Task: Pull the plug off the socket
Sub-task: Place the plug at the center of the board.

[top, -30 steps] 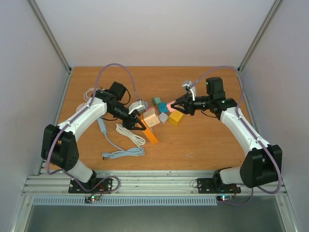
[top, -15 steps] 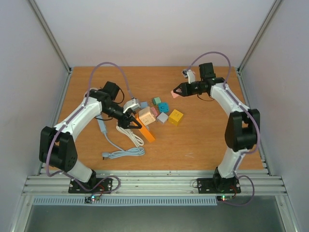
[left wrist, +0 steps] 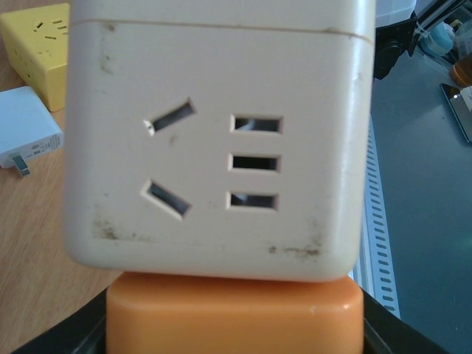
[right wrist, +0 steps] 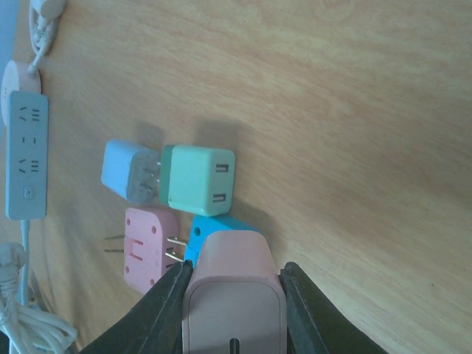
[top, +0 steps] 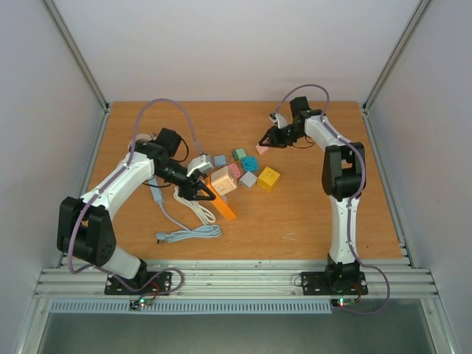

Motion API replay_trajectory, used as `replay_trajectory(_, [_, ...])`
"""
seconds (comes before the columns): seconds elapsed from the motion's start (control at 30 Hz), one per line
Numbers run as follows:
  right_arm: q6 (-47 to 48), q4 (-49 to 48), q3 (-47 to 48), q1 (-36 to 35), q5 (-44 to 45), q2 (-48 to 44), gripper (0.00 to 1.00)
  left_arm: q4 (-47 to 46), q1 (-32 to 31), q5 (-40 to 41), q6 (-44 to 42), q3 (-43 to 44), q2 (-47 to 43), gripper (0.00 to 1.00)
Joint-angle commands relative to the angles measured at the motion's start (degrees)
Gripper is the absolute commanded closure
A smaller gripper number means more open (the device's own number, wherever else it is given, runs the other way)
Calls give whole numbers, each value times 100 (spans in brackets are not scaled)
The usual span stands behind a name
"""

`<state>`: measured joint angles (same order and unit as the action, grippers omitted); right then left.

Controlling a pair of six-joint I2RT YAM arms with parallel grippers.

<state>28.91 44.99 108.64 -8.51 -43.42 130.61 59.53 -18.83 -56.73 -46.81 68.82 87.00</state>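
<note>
**Item, pink plug** [right wrist: 234, 295]: clamped between both fingers of the right claw [top: 264, 142]; prongs not in view; held over the far middle of the counter [top: 317, 221], well apart from the cream cube socket [left wrist: 214, 140].

**Change:** a second ago this claw and plug were high over the cluster of blocks, close to that socket; the right arm has since swung down toward the far edge, taking the plug with it. Judged: the plug is out and the pull itself is done; at most a set-down remains.

**Item, left claw** [top: 206, 192]: closed on the orange block [left wrist: 234, 313]; the cream cube socket touches that block's upper face, though whether the two are joined cannot be told; every slot on the socket face in view is empty; the left arm has drawn a little to the left over the same second.

**Loose stock below the plug:** green adapter [right wrist: 198, 180] touching a pale blue adapter [right wrist: 125, 169]; pink adapter [right wrist: 147, 251] with bare prongs; a cyan one [right wrist: 221, 225] partly hidden; yellow cube socket [top: 268, 178] at the cluster's right.

**Left side:** pale blue power strip [right wrist: 24, 155]; white cable coil [top: 199, 210].

**Room:**
- Bare wood lies right of the cluster and along the near right; judged the safest ground for a set-down.
- The far edge is near the right claw; little margin for further retreat.
- The left side is crowded with cable; judged a snag risk for the left arm.
</note>
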Motion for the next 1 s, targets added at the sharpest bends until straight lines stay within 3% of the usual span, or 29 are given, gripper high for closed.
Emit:
replay_trajectory(0.0, [-162, 351, 172, 86, -234, 151, 99, -256, 2, -342, -33, -72, -254, 99])
replay_trajectory(0.33, [-315, 426, 115, 138, 490, 352, 67, -334, 2, -383, 49, -120, -213, 100])
replay_trajectory(0.53, [-245, 445, 22, 173, 942, 120, 39, -348, -7, -429, 66, -134, -187, 99])
replay_trajectory(0.7, [-150, 209, -340, 175, 1097, -479, 22, -326, -29, -491, 53, -149, -183, 100])
replay_trajectory(0.97, [-128, -738, -1520, 168, 628, -2131, 7, -182, -181, -524, -116, -145, -121, 100])
